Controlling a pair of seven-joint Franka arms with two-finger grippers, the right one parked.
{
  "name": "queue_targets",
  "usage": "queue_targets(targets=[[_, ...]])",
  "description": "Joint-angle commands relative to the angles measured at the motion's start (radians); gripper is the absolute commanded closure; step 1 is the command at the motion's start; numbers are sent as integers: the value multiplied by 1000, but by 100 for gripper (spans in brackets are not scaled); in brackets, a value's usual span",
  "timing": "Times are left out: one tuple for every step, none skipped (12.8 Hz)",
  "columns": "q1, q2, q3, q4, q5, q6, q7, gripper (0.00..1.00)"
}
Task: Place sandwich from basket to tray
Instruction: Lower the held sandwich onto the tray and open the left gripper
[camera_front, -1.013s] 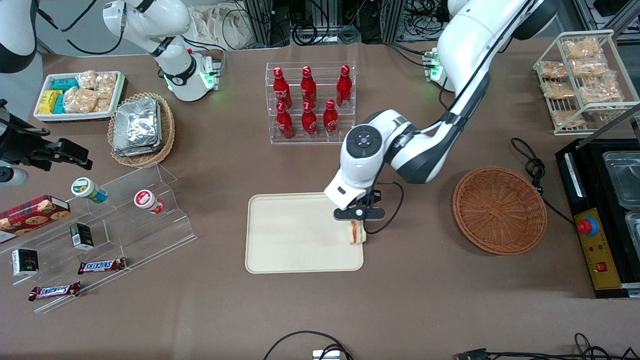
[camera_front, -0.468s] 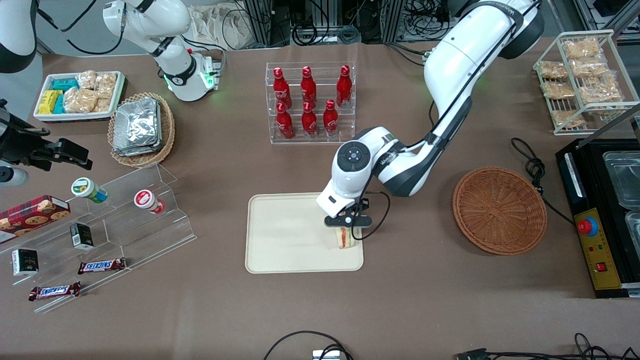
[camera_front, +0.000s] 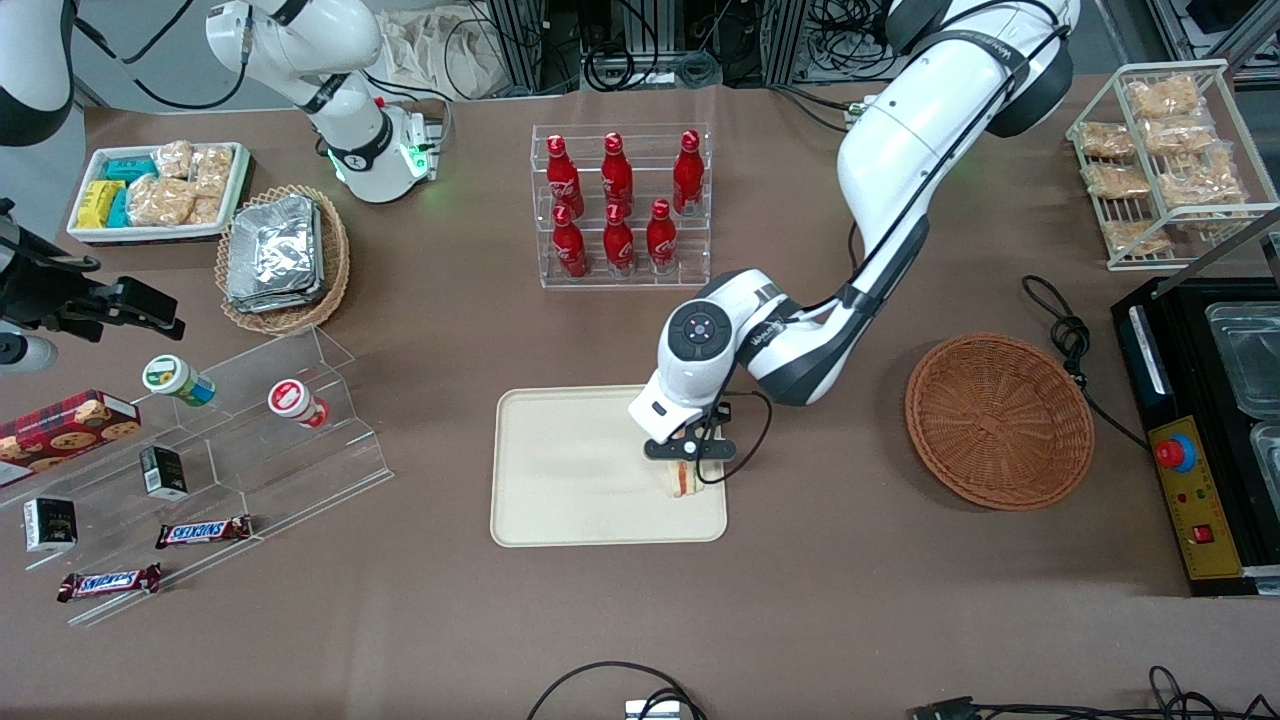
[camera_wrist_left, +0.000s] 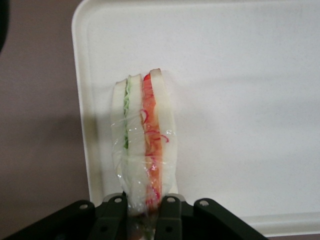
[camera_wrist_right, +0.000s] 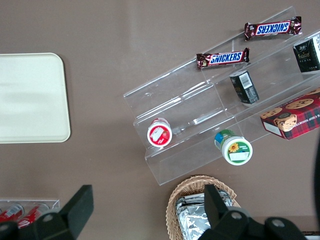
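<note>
My left gripper (camera_front: 683, 462) is shut on the sandwich (camera_front: 682, 481), a plastic-wrapped wedge of white bread with red-orange and green layers. It holds the sandwich over the cream-beige tray (camera_front: 570, 470), near the tray's edge toward the working arm's end. In the left wrist view the sandwich (camera_wrist_left: 144, 140) stands edge-on between my gripper's (camera_wrist_left: 144, 210) black fingers (camera_wrist_left: 170, 212), over the tray (camera_wrist_left: 240, 100) near its rim. The reddish-brown wicker basket (camera_front: 998, 420) sits on the table toward the working arm's end, with nothing in it. The tray (camera_wrist_right: 30, 97) also shows in the right wrist view.
A clear rack of red bottles (camera_front: 620, 205) stands farther from the front camera than the tray. A clear stepped display (camera_front: 200, 450) with snacks lies toward the parked arm's end. A black appliance (camera_front: 1200, 430) and a wire rack of packets (camera_front: 1165, 160) stand beside the basket.
My gripper has carried the sandwich farther in over the tray, away from the basket, and lowered it a good way. The arm's elbow has swung toward the bottle rack.
</note>
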Motion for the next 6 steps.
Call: queue_targets(targets=[[-19, 21, 6, 46, 19, -9, -1, 92], [-21, 21, 6, 45, 19, -9, -1, 90], [-21, 22, 6, 43, 19, -9, -3, 84], [-21, 24, 6, 42, 20, -9, -9, 69], [-21, 24, 6, 40, 20, -9, -15, 52], [-28, 24, 6, 40, 23, -7, -20, 34]])
